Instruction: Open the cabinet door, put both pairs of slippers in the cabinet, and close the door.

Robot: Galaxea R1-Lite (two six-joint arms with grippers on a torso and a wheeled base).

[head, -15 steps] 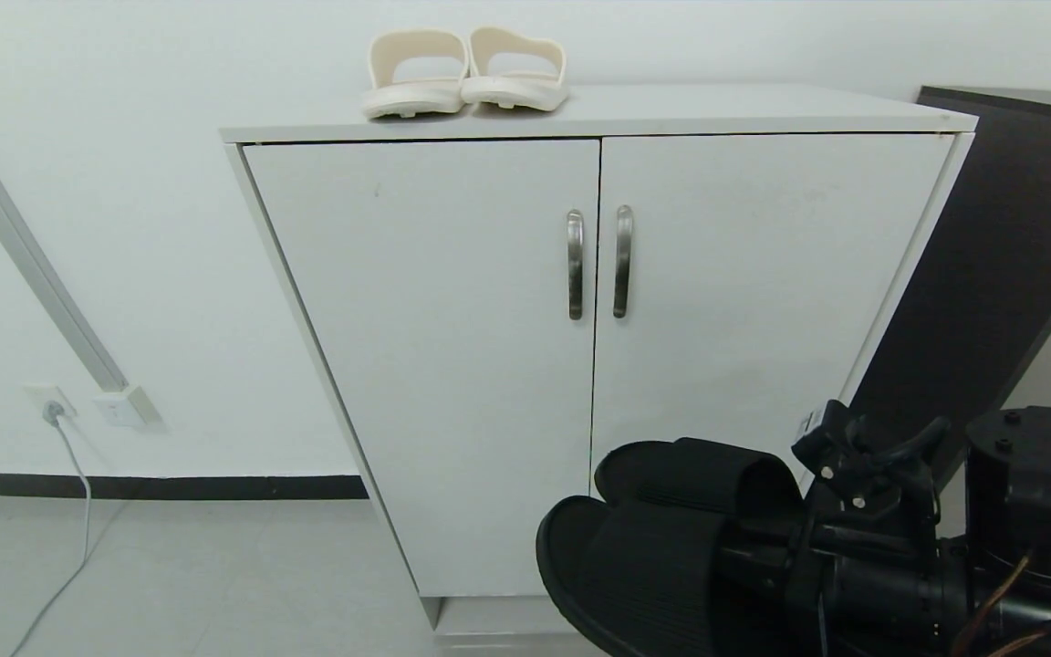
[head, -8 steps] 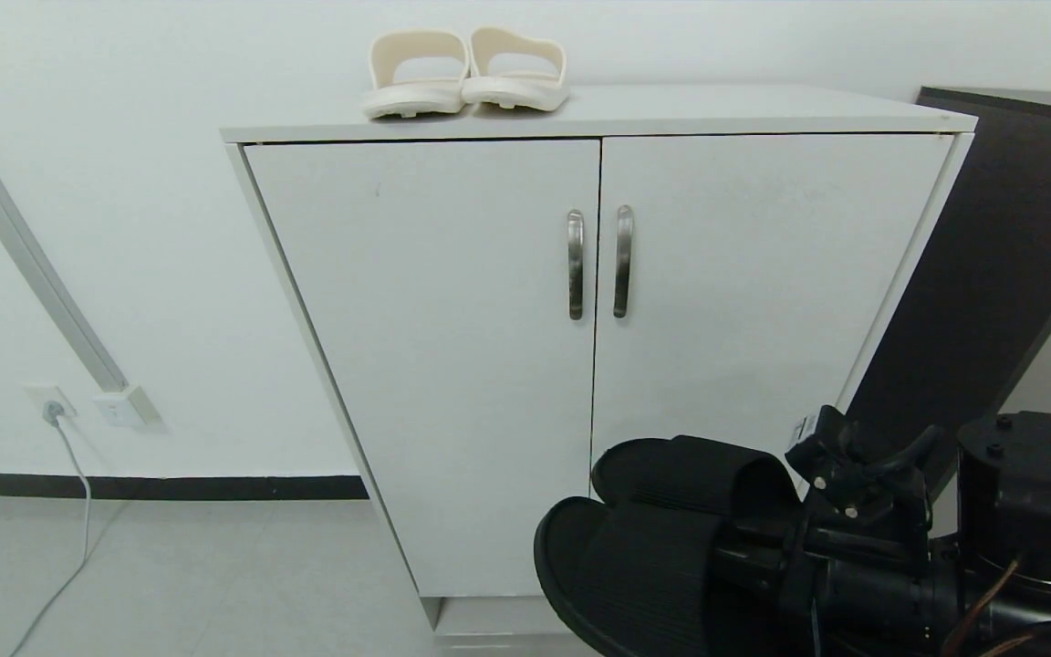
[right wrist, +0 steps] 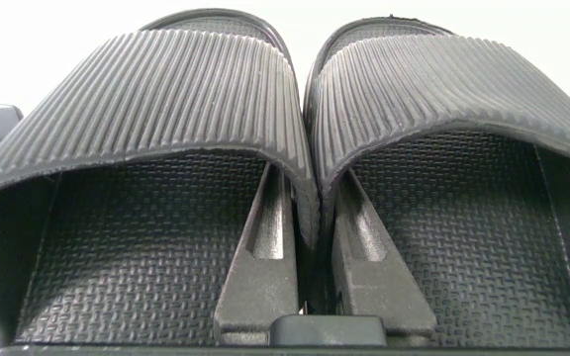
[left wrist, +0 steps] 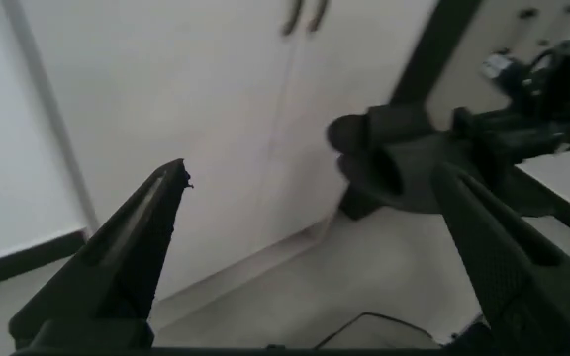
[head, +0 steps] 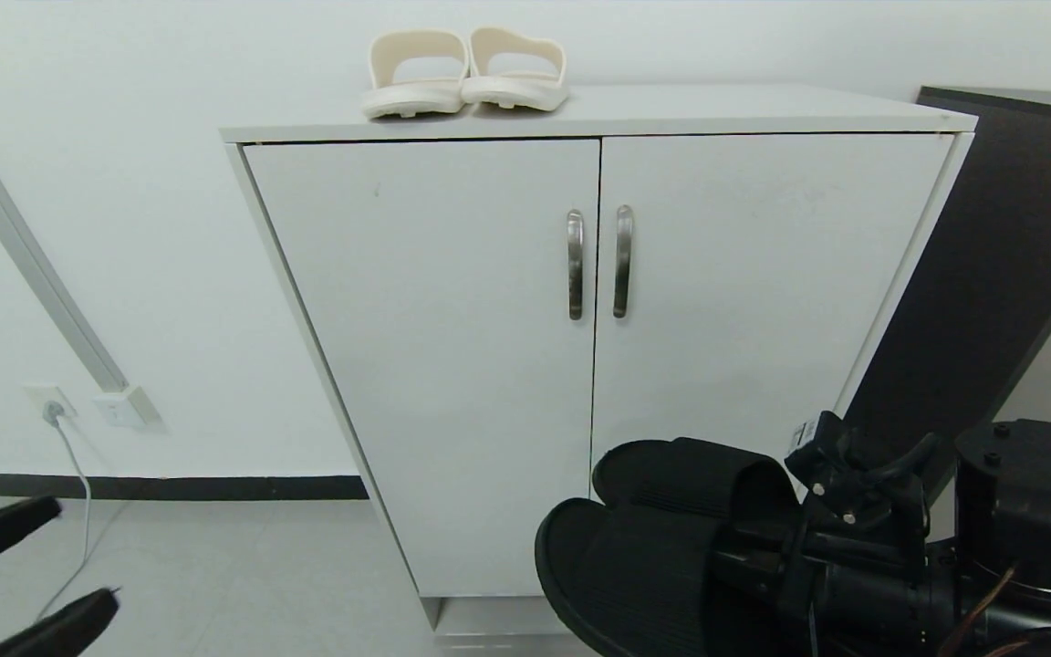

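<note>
A white cabinet (head: 452,365) stands against the wall with both doors closed and two metal handles (head: 575,265) side by side at the middle seam. A cream pair of slippers (head: 466,73) rests on its top, toward the left. My right gripper (head: 744,547) is low in front of the right door, shut on the black pair of slippers (head: 662,538); its two fingers (right wrist: 260,267) pinch the slippers' inner sides together (right wrist: 305,148). My left gripper (head: 78,552) hangs open above the floor at the lower left, well apart from the cabinet (left wrist: 216,99). Nothing sits between its fingers (left wrist: 137,247).
A dark tall panel (head: 1000,274) stands right of the cabinet. On the left wall are a socket with a cable (head: 49,406) running to the floor and a slanted grey duct (head: 24,255). Open grey floor (head: 243,584) lies left of the cabinet.
My left gripper's open fingers have come into the head view at the lower left. The right arm with the black slippers has shifted slightly lower.
</note>
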